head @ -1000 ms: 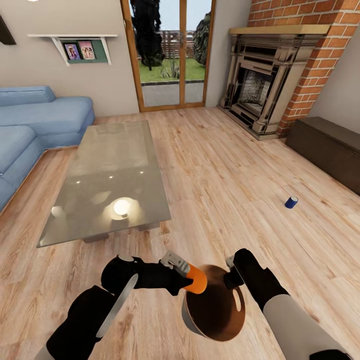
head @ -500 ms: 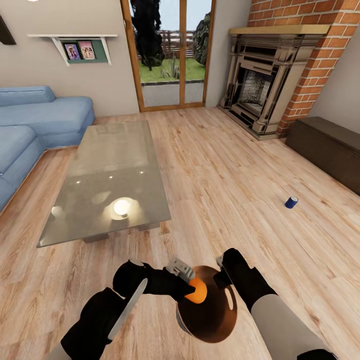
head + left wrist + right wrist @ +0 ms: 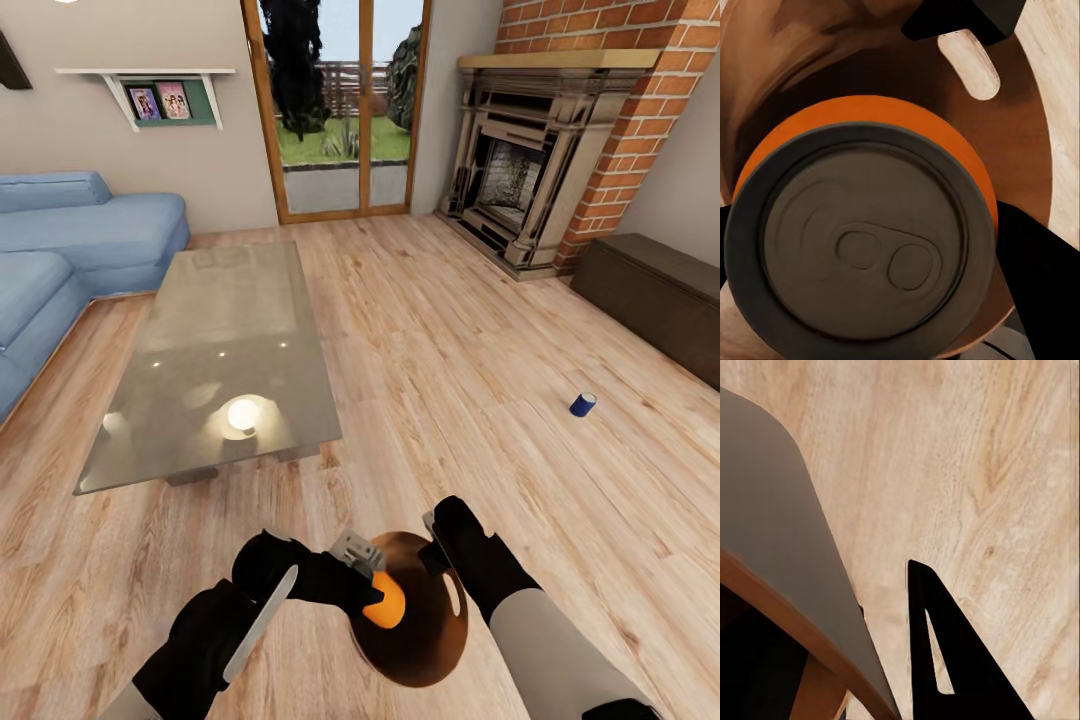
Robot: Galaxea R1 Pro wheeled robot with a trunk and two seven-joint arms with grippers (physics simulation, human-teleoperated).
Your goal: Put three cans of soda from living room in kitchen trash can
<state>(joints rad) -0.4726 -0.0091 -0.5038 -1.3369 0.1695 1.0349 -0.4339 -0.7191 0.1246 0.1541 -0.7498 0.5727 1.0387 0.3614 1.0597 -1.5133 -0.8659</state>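
Observation:
My left gripper (image 3: 372, 582) is shut on the orange soda can (image 3: 384, 601), holding it inside the mouth of the trash can (image 3: 425, 640). The left wrist view looks onto the can's dark top (image 3: 862, 247), with the bin's orange-brown inside (image 3: 1012, 142) and a handle hole (image 3: 971, 64) behind it. My right gripper (image 3: 438, 545) is shut on the bin's far rim and holds it tilted above the floor. In the right wrist view its finger (image 3: 945, 660) lies beside the bin's grey outer wall (image 3: 780, 532). The dark blue can (image 3: 583, 403) lies on the floor at the right. The third can is out of view.
This is the living room: the glossy low table (image 3: 215, 350) stands ahead on the left with the blue sofa (image 3: 70, 250) beyond it. The brick fireplace (image 3: 540, 160) and the dark bench (image 3: 660, 300) are on the right, and glass doors (image 3: 340, 110) are at the back. Wood floor lies between.
My right arm and the bin have moved a little to the left. The orange can has gone from the rim deeper into the bin's mouth.

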